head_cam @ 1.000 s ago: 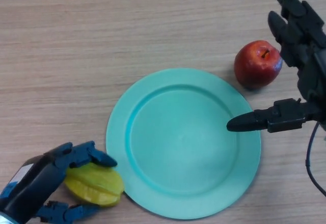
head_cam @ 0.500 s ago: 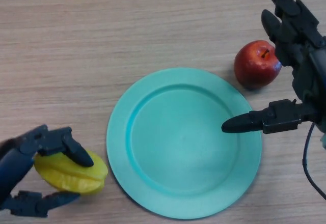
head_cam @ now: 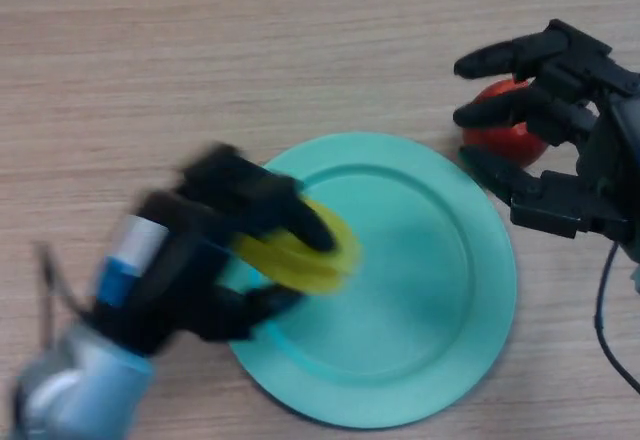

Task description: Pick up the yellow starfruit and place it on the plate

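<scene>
Seen from above: a table (head_cam: pixel 200 50) of pale wood-grain laminate, grain running side to side, filling the whole view; nothing of the room beyond it visible. Near the middle, a round turquoise plate (head_cam: pixel 420 300), smooth and matte, with a broad raised rim and a shallow flat well. Over the plate's left rim, the left hand (head_cam: pixel 215 250), black and bulky, fingers curled round the yellow starfruit (head_cam: pixel 300 255). Starfruit ridged and waxy-looking, held over the left part of the plate's well; cannot tell whether touching the plate or held clear of it. At the right edge, the right hand (head_cam: pixel 565 155), fingers nearly closed, gripping nothing, thumb reaching over the plate's upper right rim. Behind those fingers, a glossy red apple (head_cam: pixel 505 135), largely hidden, just beside the plate's upper right edge. Right half of the plate's well bare. Open wood along the top and at the upper left; less of it below the plate, near the lower edge.
</scene>
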You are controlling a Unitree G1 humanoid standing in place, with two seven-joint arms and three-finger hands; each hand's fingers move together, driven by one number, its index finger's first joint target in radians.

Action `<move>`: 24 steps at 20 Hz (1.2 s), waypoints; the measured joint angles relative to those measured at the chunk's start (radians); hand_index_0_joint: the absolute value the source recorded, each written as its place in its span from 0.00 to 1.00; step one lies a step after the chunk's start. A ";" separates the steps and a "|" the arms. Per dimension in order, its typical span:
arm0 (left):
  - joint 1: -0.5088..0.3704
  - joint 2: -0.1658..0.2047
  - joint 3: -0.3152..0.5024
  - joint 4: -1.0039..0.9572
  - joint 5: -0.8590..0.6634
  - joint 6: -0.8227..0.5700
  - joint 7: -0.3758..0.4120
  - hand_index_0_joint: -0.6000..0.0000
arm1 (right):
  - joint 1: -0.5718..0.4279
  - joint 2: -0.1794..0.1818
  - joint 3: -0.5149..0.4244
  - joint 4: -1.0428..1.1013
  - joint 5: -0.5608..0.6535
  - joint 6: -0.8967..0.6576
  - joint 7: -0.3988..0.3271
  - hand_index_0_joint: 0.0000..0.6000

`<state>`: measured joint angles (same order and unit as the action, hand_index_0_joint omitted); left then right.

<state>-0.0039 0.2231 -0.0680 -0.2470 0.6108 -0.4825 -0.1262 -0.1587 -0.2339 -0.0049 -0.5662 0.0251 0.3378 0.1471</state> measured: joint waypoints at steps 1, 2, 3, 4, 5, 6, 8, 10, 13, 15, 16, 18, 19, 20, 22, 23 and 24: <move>-0.004 -0.001 -0.005 0.023 0.060 0.000 0.030 0.00 | 0.001 0.000 0.000 -0.003 0.000 0.000 0.000 0.67; -0.007 0.000 -0.003 0.024 0.058 0.000 0.038 0.00 | 0.002 0.000 -0.002 -0.003 0.000 0.000 0.000 0.50; -0.014 -0.001 -0.004 0.024 0.041 0.000 0.044 0.00 | 0.002 0.000 -0.002 -0.003 0.000 0.000 0.000 0.25; -0.017 -0.004 -0.007 0.030 0.028 0.002 0.044 0.00 | 0.002 0.000 -0.002 -0.004 -0.001 0.000 0.000 0.08; -0.018 -0.014 -0.042 0.060 -0.055 0.029 0.043 0.00 | 0.003 0.000 -0.001 -0.009 -0.005 0.003 0.000 0.00; -0.021 -0.024 -0.053 0.087 -0.071 0.042 0.043 0.00 | 0.003 0.000 -0.001 -0.016 -0.008 0.006 0.000 0.00; -0.027 -0.030 -0.085 0.133 -0.047 0.045 0.041 0.00 | -0.001 0.000 -0.001 -0.033 -0.008 0.006 0.000 0.00; -0.034 -0.034 -0.086 0.129 -0.078 0.108 -0.016 0.00 | -0.002 -0.001 -0.001 -0.033 -0.009 0.006 0.000 0.00; -0.022 -0.035 -0.105 0.079 -0.320 0.320 -0.060 0.00 | -0.002 -0.001 -0.002 -0.033 -0.018 0.006 0.000 0.00; -0.015 -0.036 -0.107 0.008 -0.447 0.401 -0.087 0.00 | -0.003 -0.003 -0.002 -0.033 -0.018 0.006 0.000 0.00; -0.015 -0.036 -0.107 -0.008 -0.477 0.415 -0.094 0.00 | -0.003 -0.004 -0.002 -0.033 -0.018 0.006 0.000 0.00; -0.017 -0.036 -0.107 -0.008 -0.477 0.433 -0.093 0.08 | -0.003 -0.005 -0.002 -0.032 -0.018 0.006 0.000 0.00; -0.017 -0.036 -0.107 -0.007 -0.477 0.433 -0.093 0.33 | -0.003 -0.006 -0.002 -0.032 -0.018 0.006 0.000 0.00; -0.018 -0.036 -0.107 -0.007 -0.477 0.433 -0.093 0.50 | -0.003 -0.006 -0.002 -0.032 -0.018 0.006 0.000 0.00; -0.028 -0.036 -0.107 -0.007 -0.485 0.433 -0.085 0.92 | -0.003 -0.006 -0.003 -0.031 -0.018 0.006 0.000 0.00; -0.038 -0.036 -0.108 -0.004 -0.516 0.432 -0.057 1.00 | -0.002 -0.007 -0.004 -0.031 -0.019 0.006 0.000 0.00; -0.045 -0.036 -0.107 -0.004 -0.516 0.431 -0.037 1.00 | -0.001 -0.007 -0.007 -0.029 -0.019 0.006 0.000 0.00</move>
<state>-0.0485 0.1868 -0.1749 -0.2509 0.0950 -0.0515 -0.1628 -0.1602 -0.2411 -0.0114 -0.5953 0.0063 0.3437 0.1472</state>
